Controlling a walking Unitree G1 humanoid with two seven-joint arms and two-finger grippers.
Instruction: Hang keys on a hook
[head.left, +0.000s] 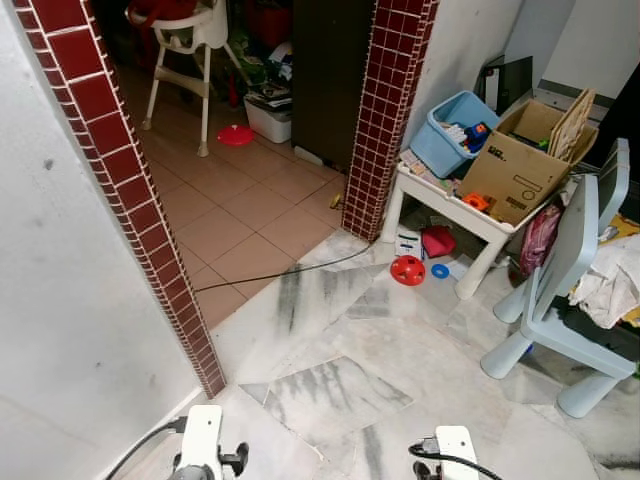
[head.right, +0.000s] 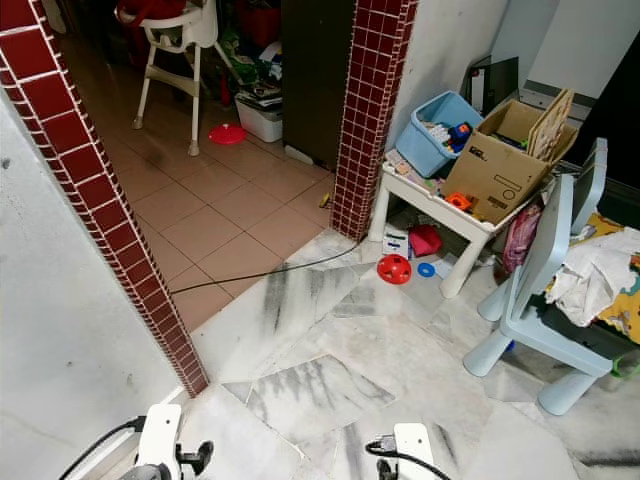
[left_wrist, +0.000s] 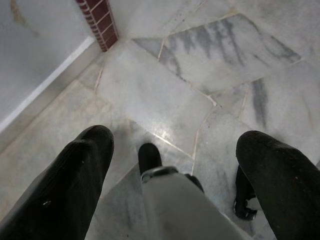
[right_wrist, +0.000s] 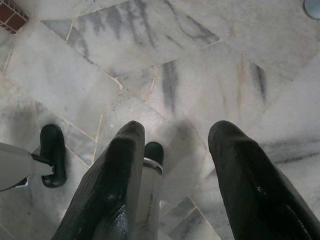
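Both arms hang low over the marble floor (head.left: 380, 350); their white wrists show at the lower edge of the eye views, the left arm (head.left: 205, 440) and the right arm (head.left: 452, 448). My left gripper (left_wrist: 175, 135) is open, its two black fingers (left_wrist: 75, 175) spread wide with only floor and part of my own leg between them. My right gripper (right_wrist: 179, 127) is open too, with bare marble between its fingers (right_wrist: 240, 170).
A white wall with a red-tiled edge (head.left: 130, 200) stands close on my left. A second red-tiled pillar (head.left: 390, 110) frames a doorway onto a tan tiled floor with a high chair (head.left: 190, 40). At right are a white table (head.left: 470, 215) with a cardboard box (head.left: 520, 165), a pale blue chair (head.left: 570, 300), a red ball (head.left: 407, 270) and a black cable (head.left: 280, 272).
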